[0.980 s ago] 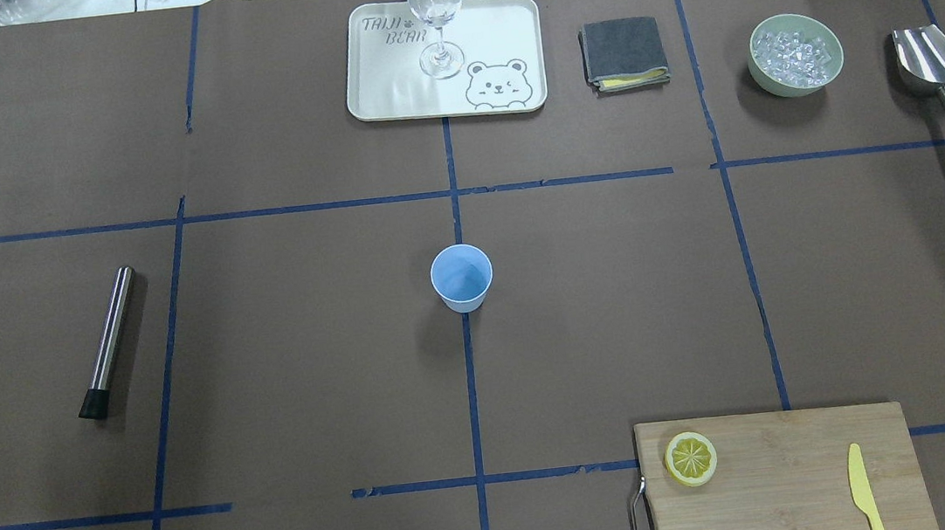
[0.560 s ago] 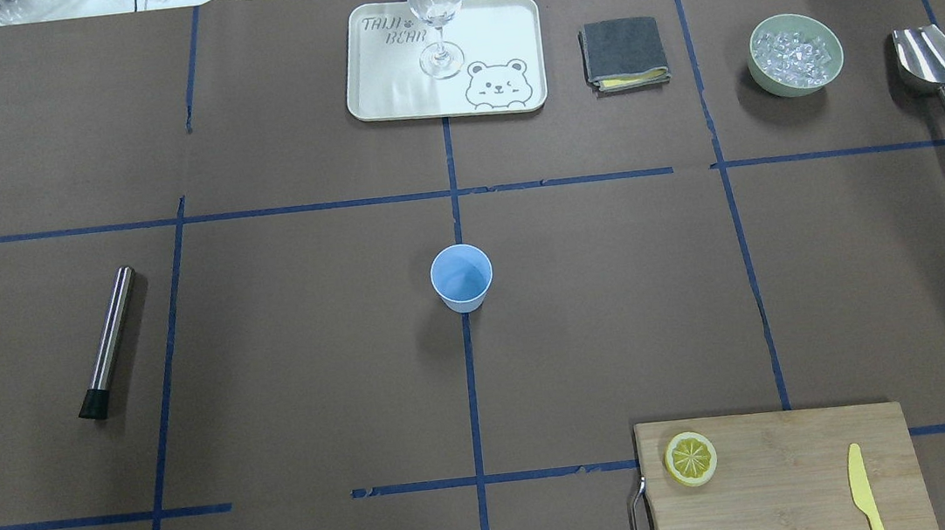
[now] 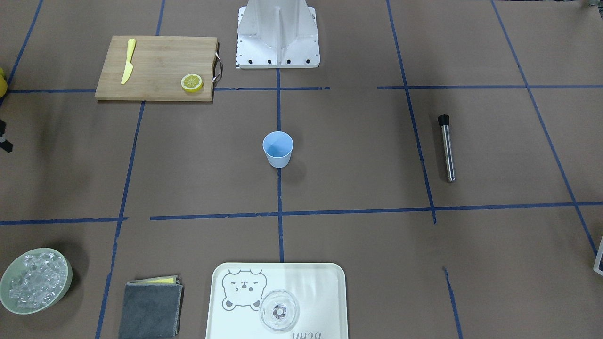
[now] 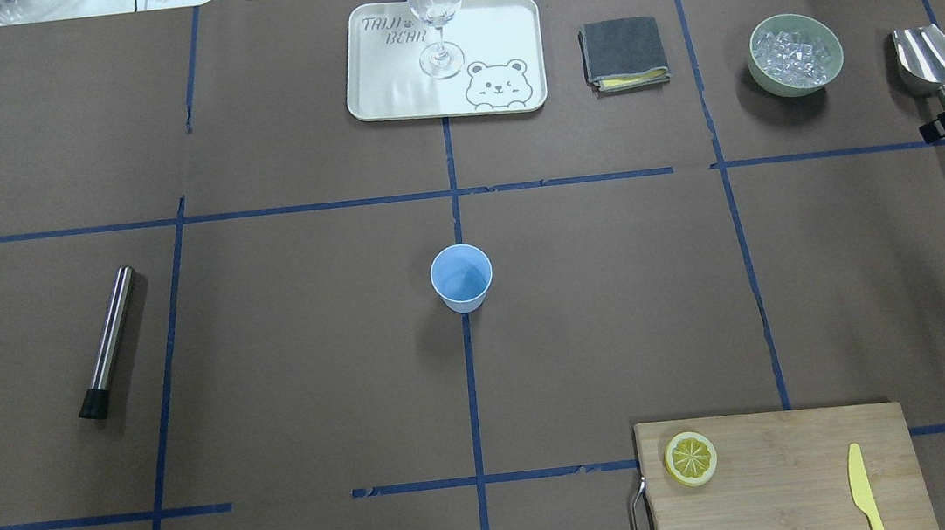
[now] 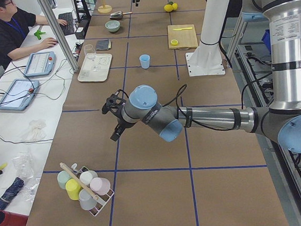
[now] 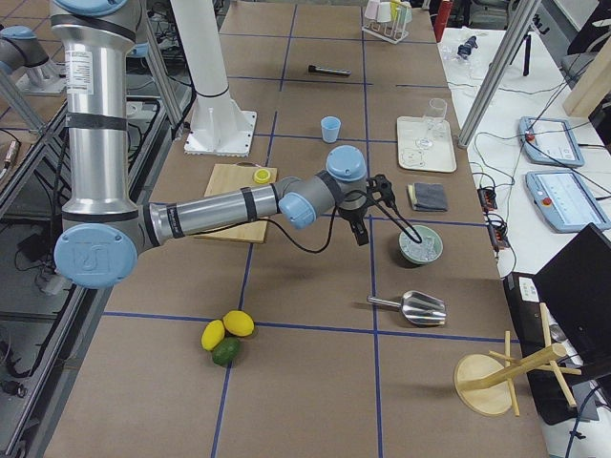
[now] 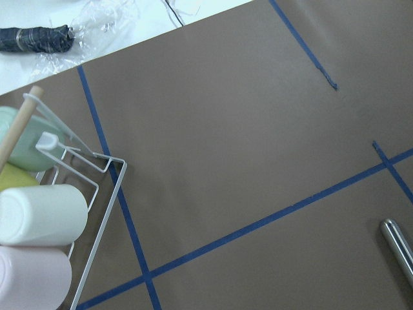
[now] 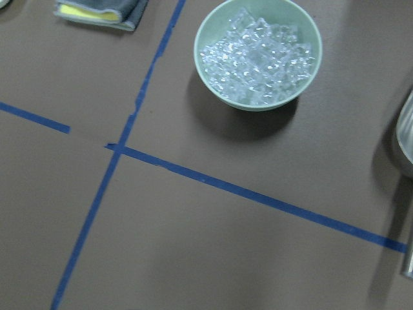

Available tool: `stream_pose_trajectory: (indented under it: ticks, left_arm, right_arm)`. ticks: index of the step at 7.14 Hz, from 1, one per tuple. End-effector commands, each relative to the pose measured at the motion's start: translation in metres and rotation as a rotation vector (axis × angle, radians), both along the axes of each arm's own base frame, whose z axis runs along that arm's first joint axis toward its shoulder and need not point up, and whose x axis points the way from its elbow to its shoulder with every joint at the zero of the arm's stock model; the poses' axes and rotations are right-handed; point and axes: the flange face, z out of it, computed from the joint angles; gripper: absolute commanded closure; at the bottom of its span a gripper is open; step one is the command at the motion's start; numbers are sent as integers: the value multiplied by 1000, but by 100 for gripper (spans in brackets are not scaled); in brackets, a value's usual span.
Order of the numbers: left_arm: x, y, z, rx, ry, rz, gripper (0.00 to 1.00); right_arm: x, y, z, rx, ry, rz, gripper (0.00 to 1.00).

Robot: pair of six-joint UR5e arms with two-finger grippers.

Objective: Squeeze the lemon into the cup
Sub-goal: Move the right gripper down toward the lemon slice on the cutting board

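The lemon [image 4: 690, 458] is a round yellow slice lying flat at the left end of a wooden cutting board [image 4: 792, 468], near the robot's base. The light-blue cup [image 4: 461, 277] stands upright at the table's centre with nothing visible in it. It also shows in the front view as the cup [image 3: 278, 148], with the lemon [image 3: 191, 83] there too. My right gripper [image 4: 940, 131] reaches in at the far right edge beside the scoop's handle, with its fingers apart in the right side view [image 6: 387, 232]. My left gripper [image 5: 111, 122] hovers over bare table far left of the cup, and it is open.
A yellow knife [image 4: 863, 487] lies on the board. At the back stand a tray [image 4: 384, 90] with a clear glass [image 4: 436, 14], a folded cloth [image 4: 624, 52], a bowl of ice [image 4: 795, 54] and a metal scoop [image 4: 929, 59]. A steel bar [image 4: 109, 340] lies left. A cup rack [image 5: 83, 187] stands beyond it.
A finger of my right gripper has come into the overhead view at the right edge, next to the scoop's handle. Nothing on the table has moved.
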Motion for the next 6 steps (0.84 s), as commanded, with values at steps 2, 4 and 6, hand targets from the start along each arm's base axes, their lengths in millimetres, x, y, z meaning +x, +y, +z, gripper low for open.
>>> stream_pose_trajectory:
  ticks: [2,4,6]
  left_arm:
    - [-2,51,56,-100,-12,-12,0]
    - [-6,68,57,-90,-33,-28,0]
    - [-6,65,55,-88,-34,-37,0]
  right_arm:
    - [-117,82,-118,-168,-119,103,0]
    - [-203,147,-140,-217,-112,129,0]
    - [-264,213,-155,-201,-1,160,3]
